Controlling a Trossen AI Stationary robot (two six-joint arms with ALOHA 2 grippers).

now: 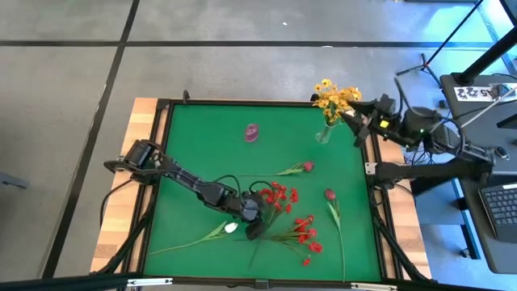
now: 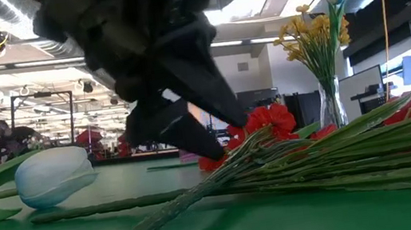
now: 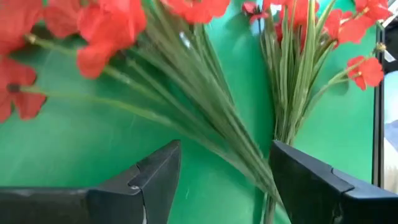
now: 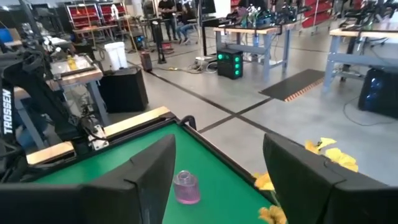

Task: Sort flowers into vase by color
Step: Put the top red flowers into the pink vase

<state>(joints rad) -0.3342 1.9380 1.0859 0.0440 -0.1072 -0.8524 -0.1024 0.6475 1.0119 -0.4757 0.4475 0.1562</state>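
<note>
left gripper (image 3: 225, 180), jaws spread, straddles the stems of the red sprays (image 1: 284, 200) lying mid-mat. closing off-centre could snag both bunches or miss. right gripper (image 1: 353, 121), jaws spread and empty, hovers beside the vase (image 1: 325, 132) of yellow flowers (image 1: 334, 98).

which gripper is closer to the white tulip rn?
Left. The left gripper hangs just beside the white tulip, over red flower stems. The right gripper is across the table by the vase.
</note>
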